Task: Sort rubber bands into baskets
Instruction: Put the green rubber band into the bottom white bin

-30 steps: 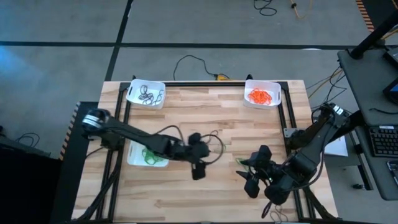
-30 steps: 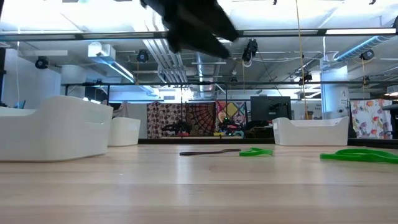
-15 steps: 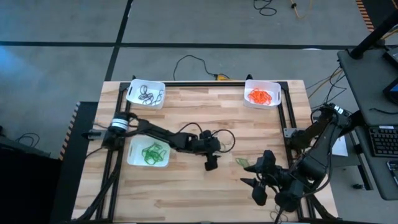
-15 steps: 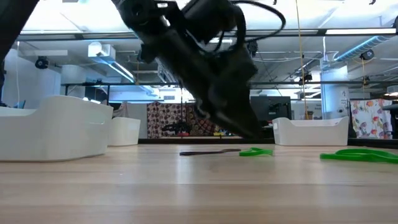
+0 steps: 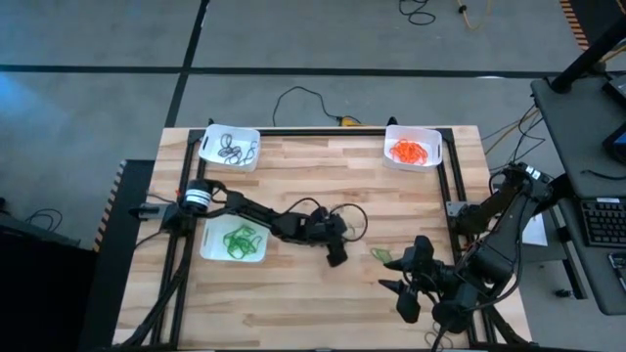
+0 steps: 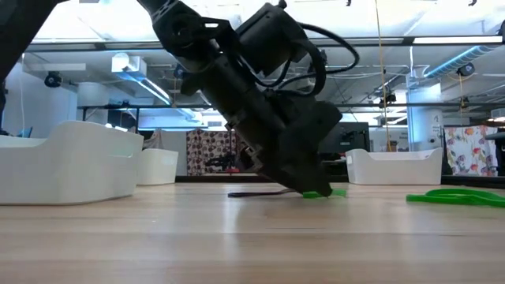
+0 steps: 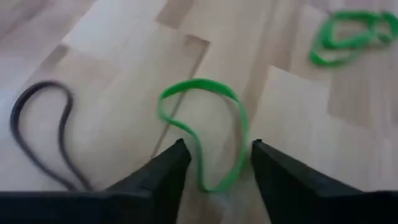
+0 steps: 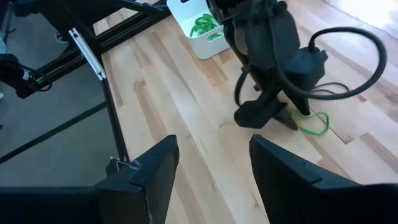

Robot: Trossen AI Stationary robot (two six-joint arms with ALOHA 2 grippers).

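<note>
A green rubber band [image 7: 202, 134] lies flat on the wooden table near its middle. My left gripper [image 7: 217, 152] [image 5: 335, 256] is down at the table, slanting downward. It is open, with one finger on either side of the band's near end. A black band [image 7: 43, 134] lies beside it, and another green band [image 5: 380, 254] lies farther right. Three white baskets rest on the table: one with black bands [image 5: 230, 147], one with orange bands [image 5: 412, 150], one with green bands [image 5: 235, 242]. My right gripper [image 8: 214, 165] [image 5: 406, 288] waits open above the near right.
A black metal frame [image 5: 186, 196] runs along the table's edges. The left arm [image 5: 254, 213] reaches across the green basket's far side. Bare wood lies between the far baskets and along the near edge [image 5: 293, 323].
My left gripper has come down from high above the table to the tabletop and has shifted a little toward the right edge. It now stands over the green band. The bands and baskets have not moved.
</note>
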